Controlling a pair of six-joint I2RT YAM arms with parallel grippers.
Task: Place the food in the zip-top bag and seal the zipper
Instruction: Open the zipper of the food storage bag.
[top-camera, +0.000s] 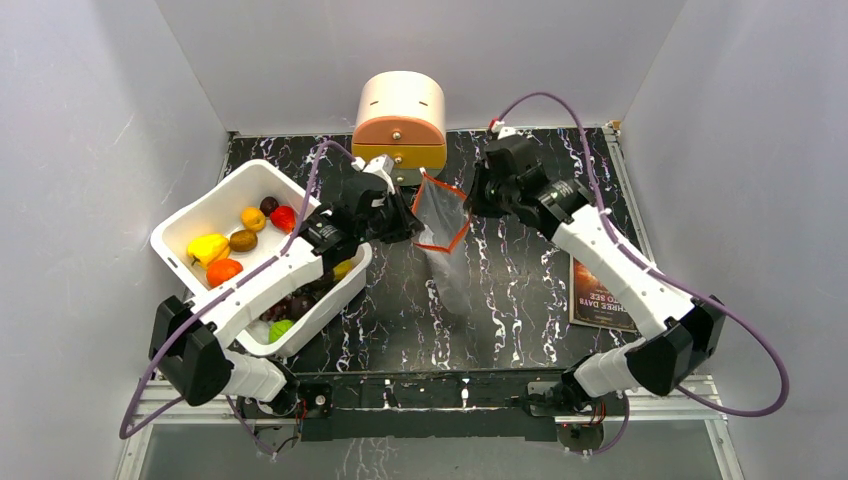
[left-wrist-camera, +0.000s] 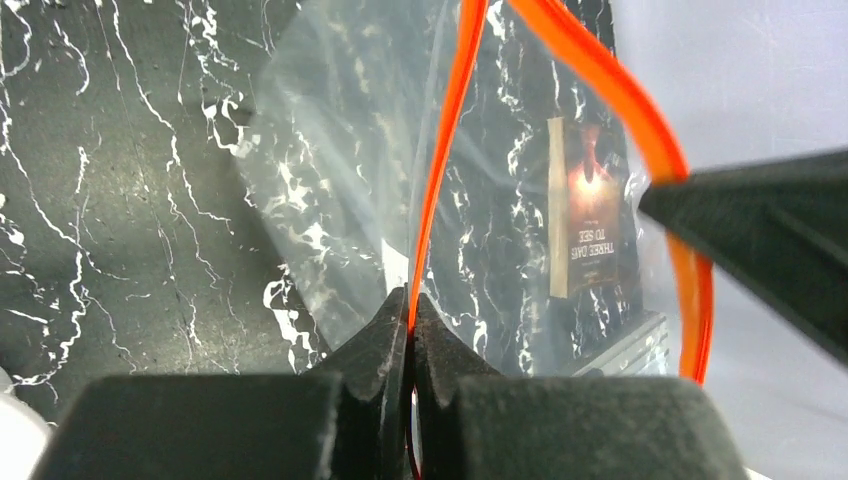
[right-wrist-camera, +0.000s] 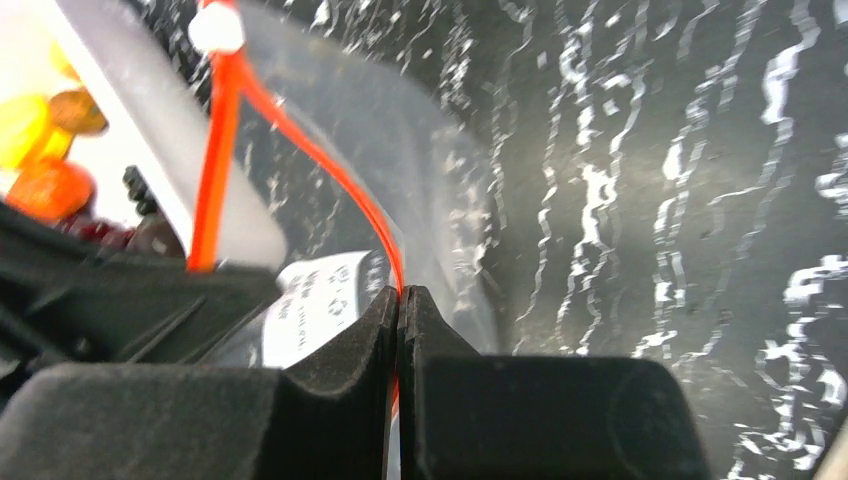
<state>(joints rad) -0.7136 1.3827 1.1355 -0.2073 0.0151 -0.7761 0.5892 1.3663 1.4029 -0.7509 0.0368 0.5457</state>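
2 things near the zip-top bag (top-camera: 443, 218): domed box (top-camera: 400, 118) behind, book (top-camera: 598, 290) beside.

zip-top bag (left-wrist-camera: 330, 170): clear glossy plastic film
zipper (right-wrist-camera: 208, 170): smooth red-orange plastic
table (top-camera: 520, 290): black marbled, slight sheen
tub (top-camera: 225, 200): smooth white plastic

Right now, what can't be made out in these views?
- Top view: white left arm covers part of the white rectangular tub; dark food pieces beneath unidentifiable.
- Right wrist: white blob on the red-orange zipper strip, blurred.
- Left wrist: clear plastic bag's lower edge hidden behind left end effector.
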